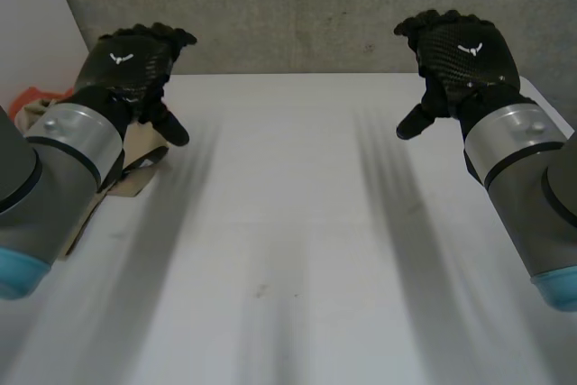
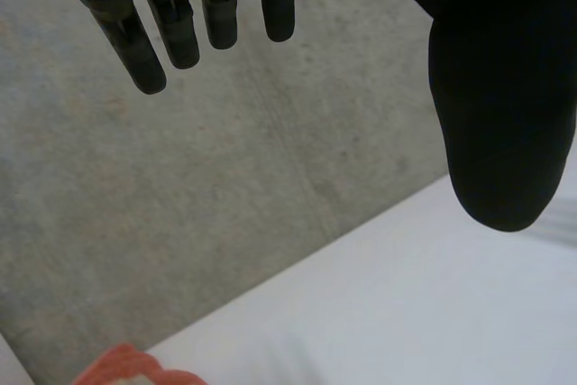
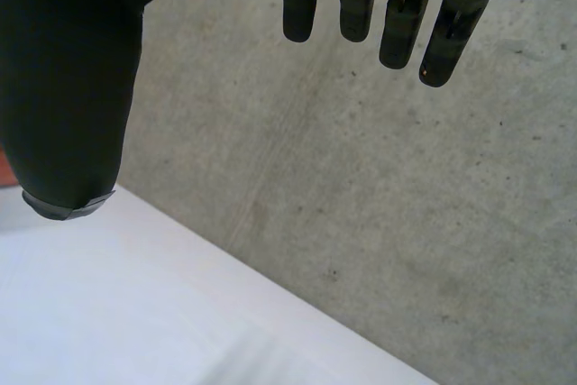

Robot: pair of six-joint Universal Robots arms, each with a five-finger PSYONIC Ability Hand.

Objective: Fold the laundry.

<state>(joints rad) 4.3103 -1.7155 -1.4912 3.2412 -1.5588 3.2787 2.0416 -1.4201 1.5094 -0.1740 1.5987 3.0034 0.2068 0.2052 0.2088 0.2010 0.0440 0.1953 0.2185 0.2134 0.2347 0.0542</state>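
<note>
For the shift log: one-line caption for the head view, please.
Left hand and right hand hover open near the far edge of the white table; laundry lies beside the left arm.

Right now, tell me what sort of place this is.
Probably a robot test bench, not a home: a white table, a grey concrete wall behind it, and the left hand and right hand open above it.

white table point(image 1: 297, 250); grey concrete wall point(image 1: 297, 6) at its 12 o'clock; beige strapped thing point(image 1: 133, 178) at 9 o'clock.
</note>
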